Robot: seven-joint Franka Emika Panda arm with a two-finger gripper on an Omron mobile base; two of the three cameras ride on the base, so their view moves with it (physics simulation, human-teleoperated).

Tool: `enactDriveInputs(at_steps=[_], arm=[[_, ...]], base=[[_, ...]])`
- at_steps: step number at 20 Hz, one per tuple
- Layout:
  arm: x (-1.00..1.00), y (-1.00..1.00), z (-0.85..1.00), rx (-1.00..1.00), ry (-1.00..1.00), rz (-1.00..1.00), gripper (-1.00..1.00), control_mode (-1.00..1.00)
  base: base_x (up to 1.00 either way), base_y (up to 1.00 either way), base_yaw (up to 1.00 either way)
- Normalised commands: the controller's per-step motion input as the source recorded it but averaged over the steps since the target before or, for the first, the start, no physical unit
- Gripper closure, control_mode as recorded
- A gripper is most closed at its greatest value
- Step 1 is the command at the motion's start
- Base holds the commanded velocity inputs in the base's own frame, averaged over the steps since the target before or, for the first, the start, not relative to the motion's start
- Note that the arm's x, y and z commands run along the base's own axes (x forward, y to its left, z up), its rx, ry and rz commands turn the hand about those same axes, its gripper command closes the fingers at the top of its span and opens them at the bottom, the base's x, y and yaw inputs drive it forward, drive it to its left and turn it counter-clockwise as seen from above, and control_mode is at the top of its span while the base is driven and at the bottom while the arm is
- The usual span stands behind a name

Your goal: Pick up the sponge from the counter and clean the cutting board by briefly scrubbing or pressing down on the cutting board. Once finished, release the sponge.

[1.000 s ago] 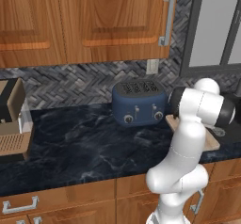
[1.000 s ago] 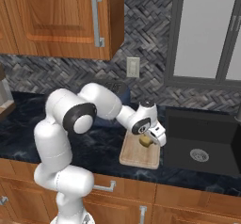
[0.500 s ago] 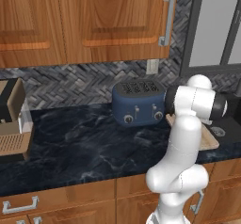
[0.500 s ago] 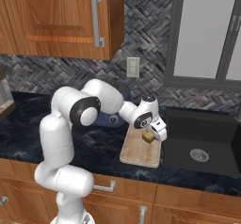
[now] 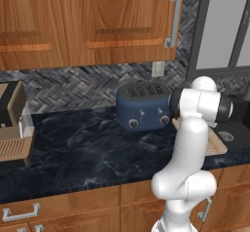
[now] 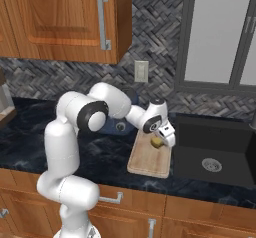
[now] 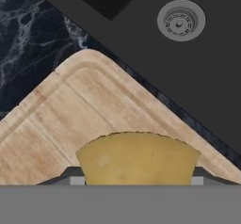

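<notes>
No brand, label or writing can be read on anything here. The sponge (image 6: 157, 142) is a small yellow block, dull and slightly mottled; in the hand view it (image 7: 137, 158) shows as a rounded yellow mass with a ragged upper edge, sitting low between the fingers. The fingers (image 6: 159, 143) are spread wide around the sponge, holding it over the far end of the cutting board (image 6: 149, 158); whether it touches the wood I cannot tell. The cutting board is a thin, light tan wooden rectangle with visible grain and a shallow groove running inside its rounded edge (image 7: 70, 100). It lies flat on the dark marble-patterned table (image 6: 110, 154), its long side running from the front edge toward the wall, just beside the black sink (image 6: 212, 152), whose round drain (image 7: 181, 20) shows past the board's corner in the hand view. From the left base view only a strip of the board (image 5: 216, 142) shows behind the arm. The white arm rises from its base, bends at a dark joint and reaches out low and forward over the table, the wrist turned so the hand points down at the board. A blue toaster (image 5: 143, 106) stands on the table near the board's far end, and a coffee machine (image 5: 12, 121) stands well apart at the left.
</notes>
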Motion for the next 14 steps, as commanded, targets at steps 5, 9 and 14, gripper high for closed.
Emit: enactDriveInputs(at_steps=[5, 9, 14], arm=[[0.0, 0.31, -0.08, 0.0, 0.0, -0.09, 1.0, -1.0], [0.0, 0.4, -0.2, 0.0, 0.0, -0.1, 1.0, -1.0], [0.0, 0.48, -0.16, 0.0, 0.0, -0.09, 1.0, -1.0]], base=[[0.0, 0.0, 0.0], [0.0, 0.0, 0.0], [0.0, 0.0, 0.0]])
